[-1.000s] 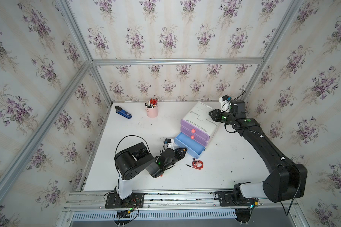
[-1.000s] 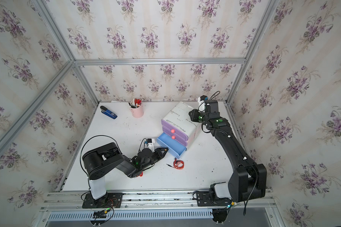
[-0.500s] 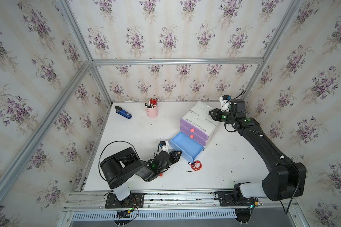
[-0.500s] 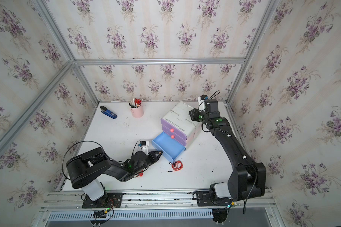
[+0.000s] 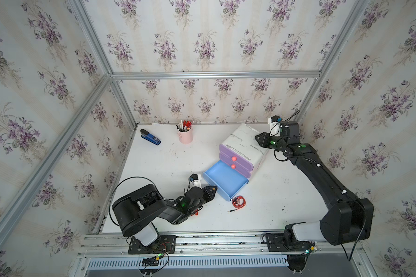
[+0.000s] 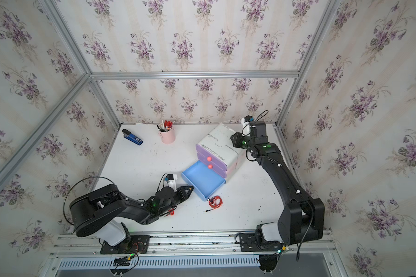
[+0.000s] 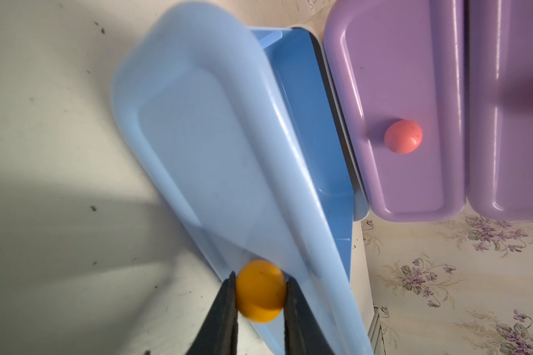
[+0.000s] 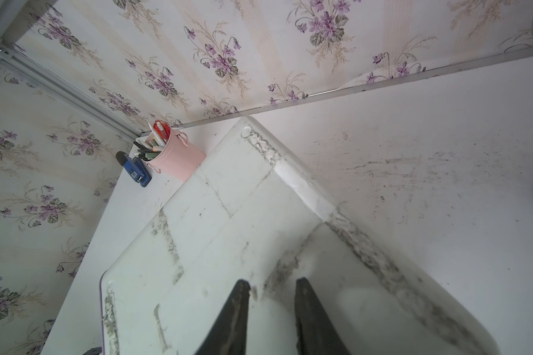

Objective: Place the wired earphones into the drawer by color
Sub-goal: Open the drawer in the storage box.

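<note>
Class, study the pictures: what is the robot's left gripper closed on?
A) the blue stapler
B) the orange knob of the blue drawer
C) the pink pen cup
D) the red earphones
B: the wrist view shows the left gripper pinching the orange knob on the front of the blue drawer.

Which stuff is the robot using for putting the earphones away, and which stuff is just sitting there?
For the job:
red earphones
open blue drawer
its orange knob, pinched by the left gripper
white drawer cabinet, with the right gripper over its top

Just lying about:
blue stapler
pink pen cup
</note>
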You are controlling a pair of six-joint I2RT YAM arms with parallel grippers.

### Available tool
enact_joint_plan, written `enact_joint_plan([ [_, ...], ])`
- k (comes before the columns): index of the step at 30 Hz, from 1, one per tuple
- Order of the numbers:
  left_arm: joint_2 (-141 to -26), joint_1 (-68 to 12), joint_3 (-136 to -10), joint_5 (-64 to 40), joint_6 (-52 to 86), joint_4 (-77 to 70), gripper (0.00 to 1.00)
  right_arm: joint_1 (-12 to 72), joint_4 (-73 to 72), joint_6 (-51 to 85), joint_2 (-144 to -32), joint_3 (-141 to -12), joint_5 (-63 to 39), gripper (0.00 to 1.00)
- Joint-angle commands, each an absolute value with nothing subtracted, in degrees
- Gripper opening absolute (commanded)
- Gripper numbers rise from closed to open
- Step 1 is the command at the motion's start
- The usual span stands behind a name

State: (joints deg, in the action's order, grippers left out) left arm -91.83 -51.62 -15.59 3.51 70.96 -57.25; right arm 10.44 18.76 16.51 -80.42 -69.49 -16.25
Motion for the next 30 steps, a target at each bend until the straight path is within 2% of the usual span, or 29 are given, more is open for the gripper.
enact_joint_plan([
  [1, -90.64, -51.45, -14.94, 6.59, 69.8, -54.76, 0.14, 10.34, 21.46, 16.33, -80.59, -69.35, -15.9, 0.31],
  [10, -92.1, -51.48, -14.85, 6.34, 69.43, -55.02, 0.15, 10.29, 21.9, 16.0, -80.66, -69.61, -16.08, 0.31],
  [14, -92.21, -51.5, -14.61, 6.41, 69.83, -55.33, 0.19, 10.29, 21.96, 15.91, -80.8, -69.62, -16.65, 0.31],
  [16, -91.51, -51.55, -14.59, 6.59, 69.85, -54.23, 0.26, 10.34, 21.8, 16.04, -80.77, -69.52, -16.65, 0.32],
  [21, -86.93, -51.68, -14.59, 6.59, 68.77, -50.07, 0.51, 10.34, 21.72, 16.17, -80.43, -70.2, -17.35, 0.33],
  [23, -83.45, -51.68, -14.86, 6.35, 68.36, -46.68, 0.54, 10.37, 21.62, 16.26, -80.33, -70.7, -18.09, 0.34],
  [25, -78.18, -51.67, -15.14, 5.75, 67.37, -43.3, 0.63, 10.37, 21.54, 16.26, -80.41, -71.48, -19.78, 0.35],
  [30, -61.66, -51.93, -18.15, 7.76, 63.28, -21.15, 0.74, 10.35, 21.1, 16.35, -80.16, -73.27, -21.89, 0.38],
])
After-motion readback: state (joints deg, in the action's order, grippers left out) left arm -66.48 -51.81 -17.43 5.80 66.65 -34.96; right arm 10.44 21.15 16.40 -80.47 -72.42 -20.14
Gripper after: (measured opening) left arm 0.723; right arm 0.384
